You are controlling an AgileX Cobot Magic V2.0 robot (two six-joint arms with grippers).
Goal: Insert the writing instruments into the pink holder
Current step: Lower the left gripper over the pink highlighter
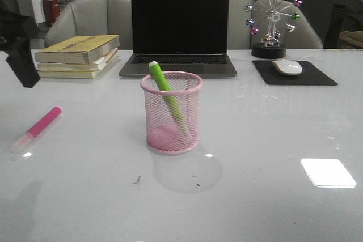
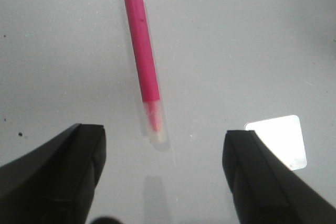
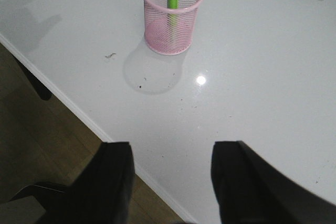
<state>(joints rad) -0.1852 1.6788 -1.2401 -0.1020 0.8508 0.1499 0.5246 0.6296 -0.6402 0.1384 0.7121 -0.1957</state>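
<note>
Your left gripper [image 2: 164,177] hangs with jaws apart over bare glossy white table [image 1: 272,196], the magenta pink highlighter [image 2: 144,61] lying flat just beyond its fingertips, left of the cup. Your right gripper [image 3: 170,182], also spread, sits above the table's near edge. The lime green highlighter [image 1: 166,96] leans inside the cylindrical pink wire-mesh holder [image 1: 171,111] at mid-table.

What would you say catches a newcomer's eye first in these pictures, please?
Most striking is the pink holder standing mid-table before the dark laptop, with the green highlighter leaning inside it and poking above the rim. Next comes the pink highlighter, lying flat on the table's left side, apart from the cup, with the open left gripper above it.
</note>
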